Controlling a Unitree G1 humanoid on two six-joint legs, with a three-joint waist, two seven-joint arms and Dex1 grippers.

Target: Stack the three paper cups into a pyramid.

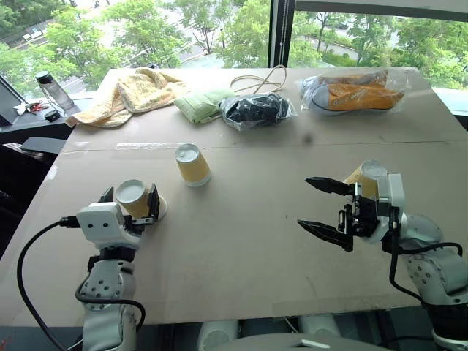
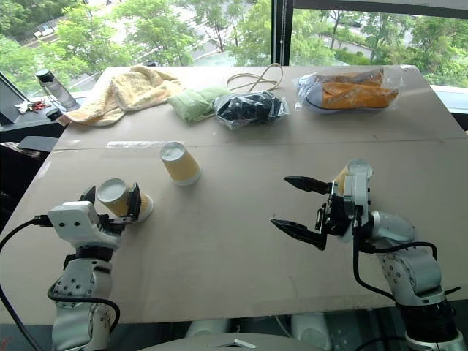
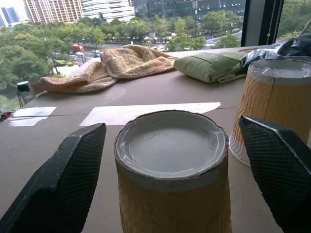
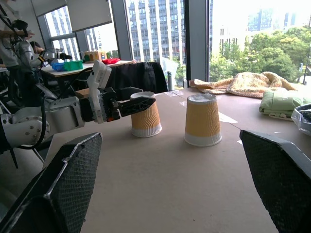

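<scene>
Three yellow ribbed paper cups stand upside down on the brown table (image 1: 241, 248), apart from one another. The left cup (image 1: 139, 209) sits between the fingers of my left gripper (image 1: 131, 196), which is open, with a gap on each side of the cup (image 3: 172, 194) in the left wrist view. The middle cup (image 1: 193, 164) stands alone farther back. The right cup (image 1: 369, 175) is partly hidden behind my right wrist. My right gripper (image 1: 311, 203) is open, points toward the left and holds nothing. The right wrist view shows the left cup (image 4: 146, 119) and the middle cup (image 4: 202, 120).
Along the table's far edge lie a yellow towel (image 1: 131, 91), a green cloth (image 1: 201, 104), a black bagged item (image 1: 256, 110), a looped cord (image 1: 263, 79) and orange shoes in a clear bag (image 1: 355, 91). A bottle (image 1: 53, 89) stands off the far left corner.
</scene>
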